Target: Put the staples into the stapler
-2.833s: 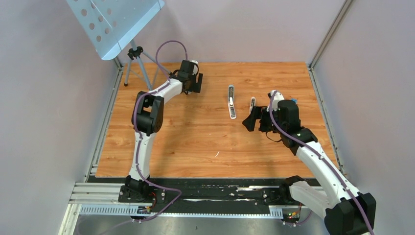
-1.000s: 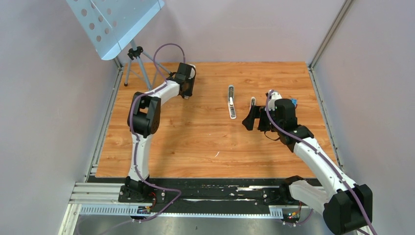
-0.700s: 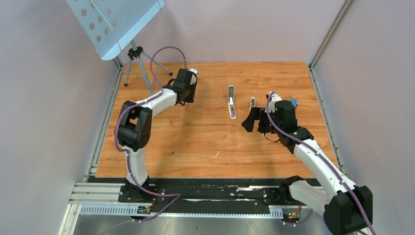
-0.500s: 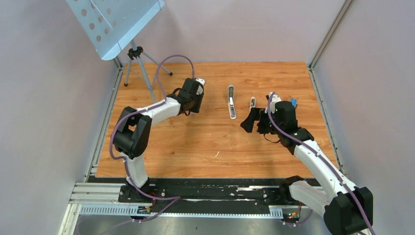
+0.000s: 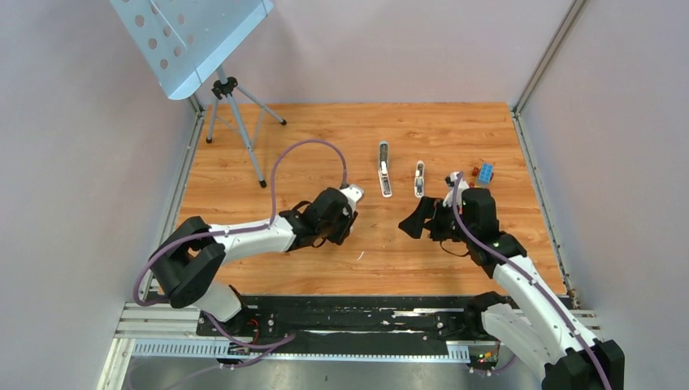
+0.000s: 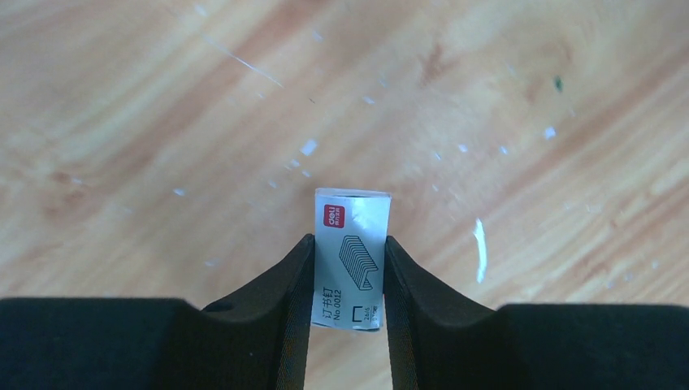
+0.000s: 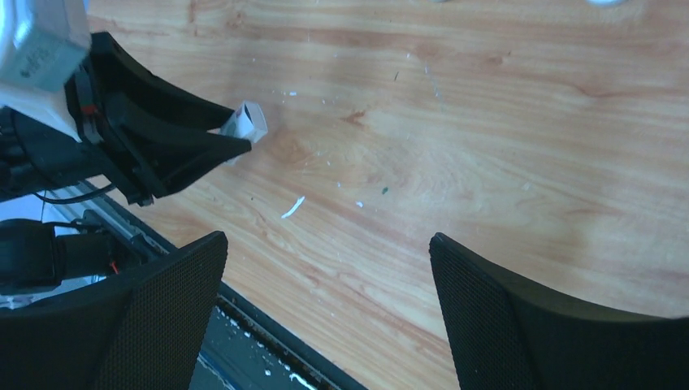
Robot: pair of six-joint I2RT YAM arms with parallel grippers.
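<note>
While the left gripper (image 5: pixel 348 201) hangs low over the table (image 5: pixel 244 162), clamped on a small white staple box (image 5: pixel 353 192), the opened stapler (image 5: pixel 384 172) lies flat further back, well apart from it. The right gripper (image 5: pixel 416 218) hovers near, jaws spread wide and empty. Loose staples I cannot pick out anywhere.

From the left wrist, the gripper pinches only the box's lower half, and its top pokes free.

From the right wrist, the box faces the gaping jaws across the wood.

My worry is that so shallow a pinch could let the box twist or drop during a handover. A rough pull might also scatter the strips inside.
</note>
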